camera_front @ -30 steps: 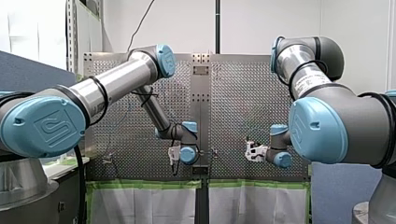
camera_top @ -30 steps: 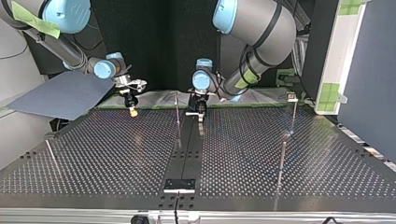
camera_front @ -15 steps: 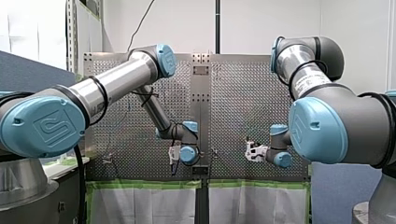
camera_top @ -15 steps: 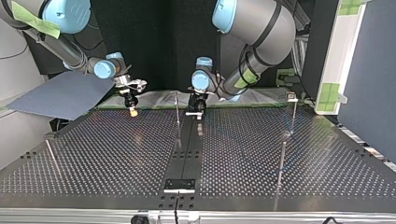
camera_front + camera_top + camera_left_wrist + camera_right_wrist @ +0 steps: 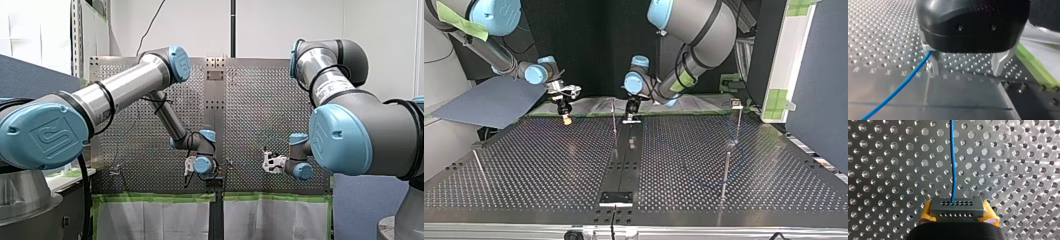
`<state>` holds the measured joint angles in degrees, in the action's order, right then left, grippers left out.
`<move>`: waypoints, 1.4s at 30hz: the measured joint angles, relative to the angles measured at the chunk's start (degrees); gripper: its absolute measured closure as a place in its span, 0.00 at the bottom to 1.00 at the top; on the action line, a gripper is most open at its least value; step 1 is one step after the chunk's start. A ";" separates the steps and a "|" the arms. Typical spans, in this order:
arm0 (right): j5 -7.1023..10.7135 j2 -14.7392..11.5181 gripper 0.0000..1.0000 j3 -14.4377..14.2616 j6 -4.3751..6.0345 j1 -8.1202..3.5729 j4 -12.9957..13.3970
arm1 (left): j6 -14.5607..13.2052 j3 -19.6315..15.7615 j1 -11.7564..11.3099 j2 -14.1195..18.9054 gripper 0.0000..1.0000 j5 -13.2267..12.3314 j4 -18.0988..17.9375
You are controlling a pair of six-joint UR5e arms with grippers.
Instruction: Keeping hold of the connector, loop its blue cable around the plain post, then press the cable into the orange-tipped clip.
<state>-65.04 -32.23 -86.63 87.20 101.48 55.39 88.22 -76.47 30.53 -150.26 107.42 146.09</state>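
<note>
Blue cable (image 5: 952, 160) runs straight out toward 12 o'clock from the dark connector (image 5: 956, 206), which my right jaws clamp between yellow pads (image 5: 926, 213). In the top view a thin post (image 5: 614, 125) stands at 3 o'clock from them. My left jaws, spread wide and empty, hang just beside it, the cable skirting one finger (image 5: 935, 66). Perforated metal panel (image 5: 534, 160), ample swinging room.

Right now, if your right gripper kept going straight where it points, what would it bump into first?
Probably the perforated panel: my right gripper, shut on the connector, points at it, with only the blue cable running ahead. The gap is hard to judge.
</note>
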 joint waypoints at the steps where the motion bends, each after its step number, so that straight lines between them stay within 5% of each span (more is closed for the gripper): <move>1: 0.03 -0.01 1.00 0.00 -0.01 0.01 0.00 | -0.10 0.00 0.21 0.01 0.00 0.03 0.03; 42: 0.23 0.01 1.00 0.00 -0.61 0.24 -0.81 | -3.58 -10.28 3.34 7.68 0.00 -1.41 -3.47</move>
<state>-64.82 -32.22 -86.63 86.59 101.72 54.58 84.63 -86.75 33.86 -142.58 106.02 142.62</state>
